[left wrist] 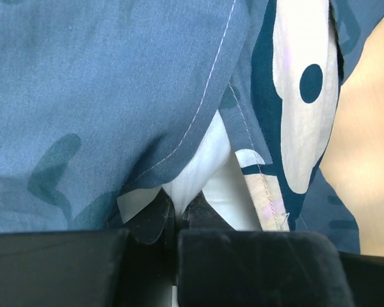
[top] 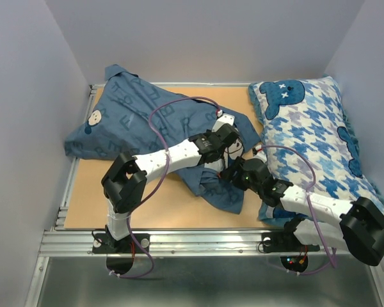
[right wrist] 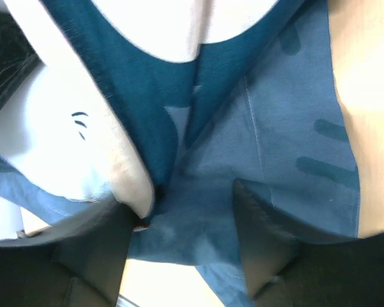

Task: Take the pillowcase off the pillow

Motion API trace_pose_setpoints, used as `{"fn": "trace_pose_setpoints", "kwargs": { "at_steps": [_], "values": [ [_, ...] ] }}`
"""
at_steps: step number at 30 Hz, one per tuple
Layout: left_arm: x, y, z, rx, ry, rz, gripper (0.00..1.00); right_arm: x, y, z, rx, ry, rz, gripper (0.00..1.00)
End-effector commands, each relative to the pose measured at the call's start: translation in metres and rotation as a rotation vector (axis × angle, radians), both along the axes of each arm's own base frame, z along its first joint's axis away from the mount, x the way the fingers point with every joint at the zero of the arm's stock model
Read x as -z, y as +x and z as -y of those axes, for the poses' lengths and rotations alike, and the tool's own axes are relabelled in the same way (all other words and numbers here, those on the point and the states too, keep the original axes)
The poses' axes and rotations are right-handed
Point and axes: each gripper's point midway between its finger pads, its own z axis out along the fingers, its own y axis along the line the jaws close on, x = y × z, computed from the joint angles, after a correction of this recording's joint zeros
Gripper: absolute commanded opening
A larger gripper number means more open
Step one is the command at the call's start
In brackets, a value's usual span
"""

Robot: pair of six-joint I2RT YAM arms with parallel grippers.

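Two arms reach in over the table (top: 166,204) in the top view and meet near its middle. The pillowcase (top: 147,115) sprawls from the back left corner toward the centre. It is plump at the back left, and wrinkled and flat where it trails toward the near side of the board. The left gripper (top: 232,146) sits on the case's right-hand end. The right gripper (top: 230,171) reaches in from the near right, just beside the left one and also over the blue cloth. A houndstooth cushion (top: 317,128) lies along the right side, close beside the case, with the right arm passing over its near end.

From the left wrist, the two dark fingers (left wrist: 155,217) are pressed together with only a sliver between them. They pinch a fold of white cloth, which is the pillow (left wrist: 208,169) peeking out from under the stitched hem of the case. Blue fabric fills the left and top of this view. A cream monkey face (left wrist: 294,128) with a dark dot lies to the right, and bare wood shows at the far right.

From the right wrist, the fingers (right wrist: 262,236) stand well apart and grip nothing. Blue pillowcase cloth lies loose in the gap between them, folded into a crease. Cream patches of the print sit at upper left, against the left finger, and bare wood runs along the right edge
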Motion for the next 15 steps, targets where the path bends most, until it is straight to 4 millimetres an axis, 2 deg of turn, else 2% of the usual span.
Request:
{"fn": "trace_pose_setpoints", "kwargs": {
  "at_steps": [1, 2, 4, 5, 7, 8, 10, 12, 13, 15],
  "values": [
    [-0.057, 0.015, 0.019, -0.021, -0.192, 0.082, 0.00, -0.037, 0.006, -0.015, -0.047, 0.066, 0.069, 0.51],
    [-0.067, 0.016, 0.022, -0.014, -0.224, 0.095, 0.00, -0.034, 0.006, -0.013, -0.042, 0.062, 0.066, 0.46],
    [-0.079, 0.018, 0.025, -0.015, -0.249, 0.115, 0.00, -0.030, 0.004, -0.014, -0.044, 0.064, 0.050, 0.30],
    [-0.094, 0.024, 0.023, -0.024, -0.275, 0.138, 0.00, -0.025, 0.001, -0.014, -0.052, 0.062, 0.034, 0.13],
    [-0.107, 0.032, 0.020, -0.031, -0.299, 0.150, 0.00, -0.022, -0.003, -0.014, -0.062, 0.064, 0.021, 0.01],
    [-0.120, 0.043, 0.014, -0.039, -0.335, 0.167, 0.00, -0.016, -0.007, -0.012, -0.067, 0.060, 0.009, 0.01],
    [-0.131, 0.056, 0.006, -0.054, -0.364, 0.183, 0.00, -0.017, -0.012, -0.007, -0.060, 0.073, 0.014, 0.00],
    [-0.152, 0.071, 0.001, -0.054, -0.410, 0.207, 0.00, -0.010, -0.018, -0.001, -0.051, 0.071, 0.000, 0.01],
    [-0.149, 0.076, -0.003, -0.063, -0.403, 0.204, 0.00, -0.009, -0.020, 0.000, -0.052, 0.071, -0.003, 0.01],
    [-0.167, 0.086, -0.009, -0.074, -0.419, 0.226, 0.00, -0.005, -0.022, 0.002, -0.052, 0.063, -0.011, 0.00]
  ]
}}
